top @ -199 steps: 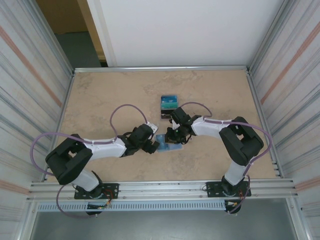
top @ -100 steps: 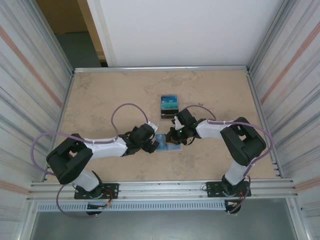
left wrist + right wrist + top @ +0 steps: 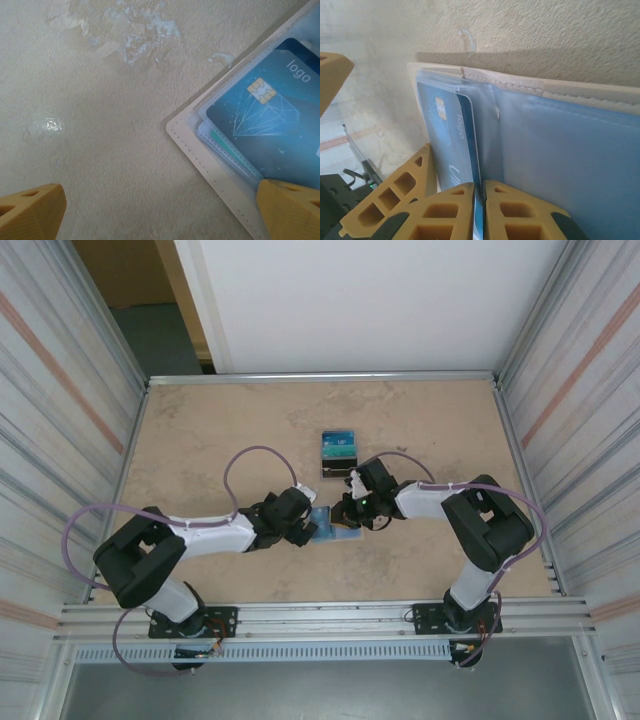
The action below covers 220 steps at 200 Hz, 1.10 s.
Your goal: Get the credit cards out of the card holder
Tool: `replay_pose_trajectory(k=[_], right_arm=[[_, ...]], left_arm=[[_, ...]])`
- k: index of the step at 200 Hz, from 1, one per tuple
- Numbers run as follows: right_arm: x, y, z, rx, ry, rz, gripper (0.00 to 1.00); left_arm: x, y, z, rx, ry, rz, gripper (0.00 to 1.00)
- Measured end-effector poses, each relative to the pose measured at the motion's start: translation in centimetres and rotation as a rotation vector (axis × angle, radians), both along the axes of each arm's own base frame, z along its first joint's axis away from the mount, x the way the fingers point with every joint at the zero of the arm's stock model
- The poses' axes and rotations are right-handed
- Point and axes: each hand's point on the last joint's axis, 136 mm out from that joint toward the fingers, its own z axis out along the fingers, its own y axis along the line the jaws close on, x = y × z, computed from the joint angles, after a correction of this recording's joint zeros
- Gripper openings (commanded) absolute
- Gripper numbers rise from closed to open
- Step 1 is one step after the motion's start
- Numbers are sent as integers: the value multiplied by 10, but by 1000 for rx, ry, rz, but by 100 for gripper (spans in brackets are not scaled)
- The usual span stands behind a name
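Right wrist first: shows the right gripper (image 3: pixel 479 210) clamped on the near edge of a blue credit card (image 3: pixel 451 135), most of it inside the clear pocket of the card holder (image 3: pixel 560 150).

— And the left gripper (image 3: pixel 160 212)?

— Spread wide, gripping nothing. One fingertip (image 3: pixel 292 210) set over the holder's edge, the other over bare table (image 3: pixel 100 125). Probably pinning the holder down.

— Any out already?

— None that shows from above: the teal cards (image 3: pixel 339 448) farther back stand in a box, well apart from the holder.

— So, still at the start?

— Looks so. Leaves the chip card in the pinch, plus at least one more beneath, judging by the layered edges seen from the left wrist. Calls for a straight pull along the pocket, probably.
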Motion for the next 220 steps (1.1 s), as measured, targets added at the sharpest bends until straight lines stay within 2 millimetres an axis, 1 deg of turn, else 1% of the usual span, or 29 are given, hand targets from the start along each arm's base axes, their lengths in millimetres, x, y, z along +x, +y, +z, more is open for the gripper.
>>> replay_pose_trajectory(k=[124,142,175,220], right_arm=[[-1,3,3,67,10,-14,14],[0,4,3,71,11,-13,10],[0,4,4,71,9,-15,0],[-1,-1,-2,41,16,-25,0]], left_arm=[[1,0,2,43,-9,-9,99],[1,1,2,49,-11,-6,99],[1,2,2,55,-12,-4,99],[1,1,3,59,-13,-8,99]])
